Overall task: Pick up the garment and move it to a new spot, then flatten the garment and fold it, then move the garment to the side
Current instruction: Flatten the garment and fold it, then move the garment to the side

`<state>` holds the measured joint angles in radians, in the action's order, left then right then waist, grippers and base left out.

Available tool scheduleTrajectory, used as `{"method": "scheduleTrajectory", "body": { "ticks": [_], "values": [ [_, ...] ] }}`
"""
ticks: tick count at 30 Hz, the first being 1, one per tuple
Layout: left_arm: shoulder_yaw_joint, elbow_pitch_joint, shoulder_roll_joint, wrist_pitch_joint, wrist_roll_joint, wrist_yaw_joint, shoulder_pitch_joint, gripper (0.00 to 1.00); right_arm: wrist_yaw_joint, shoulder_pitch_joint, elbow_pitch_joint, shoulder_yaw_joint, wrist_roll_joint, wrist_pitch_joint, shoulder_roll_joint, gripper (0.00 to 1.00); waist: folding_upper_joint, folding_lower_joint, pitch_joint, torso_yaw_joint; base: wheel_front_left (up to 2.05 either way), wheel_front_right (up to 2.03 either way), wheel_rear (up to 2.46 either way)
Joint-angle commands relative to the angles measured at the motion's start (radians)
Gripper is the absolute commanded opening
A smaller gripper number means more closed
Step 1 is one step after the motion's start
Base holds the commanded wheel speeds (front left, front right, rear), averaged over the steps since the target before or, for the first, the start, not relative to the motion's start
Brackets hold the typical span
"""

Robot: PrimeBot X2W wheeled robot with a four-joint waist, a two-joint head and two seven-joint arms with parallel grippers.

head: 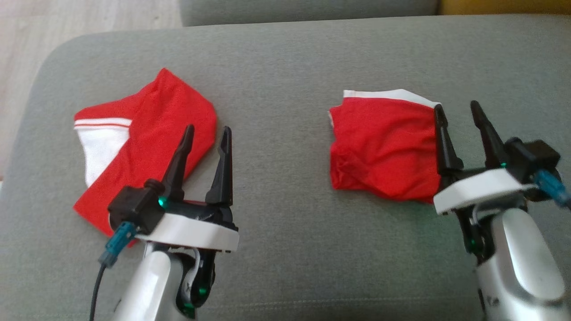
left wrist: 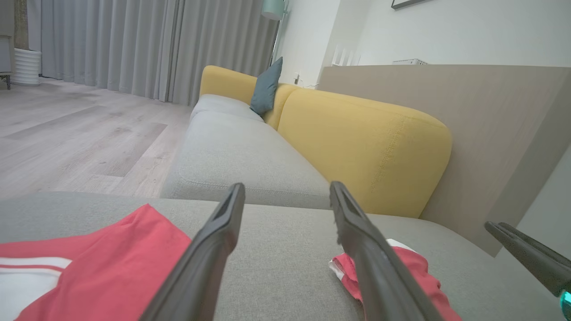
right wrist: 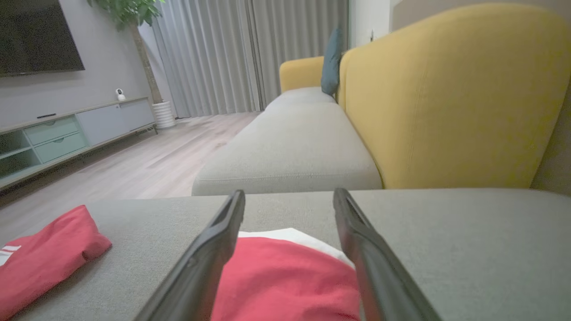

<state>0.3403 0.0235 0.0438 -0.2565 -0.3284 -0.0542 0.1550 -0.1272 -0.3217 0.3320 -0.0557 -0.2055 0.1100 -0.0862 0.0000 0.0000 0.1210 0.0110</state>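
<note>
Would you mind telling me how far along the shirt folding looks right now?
Looks done: a red shirt lies folded compactly on the grey cushion, toward the right. In hand: nothing; the right hand stands open at its edge, the left hand open near a second, looser red-and-white shirt. Left: possibly tidying that one.

Above, and low at each wrist.
Looking steeply down from the head onto the grey seat (head: 285,58); skimming close over that same seat from both wrists toward the yellow sofa back (left wrist: 366,142).
</note>
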Motion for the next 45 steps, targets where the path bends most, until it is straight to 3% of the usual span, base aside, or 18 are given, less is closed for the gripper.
{"method": "scheduleTrajectory", "body": {
  "ticks": [1,10,26,38,45],
  "values": [
    [-0.04,-0.043,0.006,-0.005,0.0,-0.001,0.054,1.0,-0.003,0.023,-0.068,-0.006,0.037,0.023,0.003,1.0,0.0,0.0,0.0,-0.018,0.0,0.0,0.0],
    [-0.049,-0.05,0.006,-0.005,-0.003,0.009,0.047,1.0,-0.003,0.134,-0.18,0.088,0.127,0.082,0.033,1.0,0.0,0.0,0.002,-0.057,0.0,0.0,0.0],
    [-0.05,-0.067,0.006,-0.005,0.0,0.024,0.023,1.0,-0.003,0.155,-0.148,0.097,0.092,0.115,0.036,1.0,0.0,0.0,0.013,-0.073,0.0,0.0,0.0],
    [-0.023,-0.058,0.006,-0.005,0.008,0.034,0.058,1.0,-0.003,0.011,0.077,0.122,-0.006,-0.009,0.036,1.0,0.0,0.0,0.118,0.005,0.0,0.0,0.0],
    [-0.017,-0.058,0.006,-0.005,0.004,0.036,0.092,1.0,-0.003,-0.091,0.225,0.143,-0.017,-0.023,0.036,1.0,0.0,0.0,0.185,0.053,0.0,0.0,0.0]
  ]
}}
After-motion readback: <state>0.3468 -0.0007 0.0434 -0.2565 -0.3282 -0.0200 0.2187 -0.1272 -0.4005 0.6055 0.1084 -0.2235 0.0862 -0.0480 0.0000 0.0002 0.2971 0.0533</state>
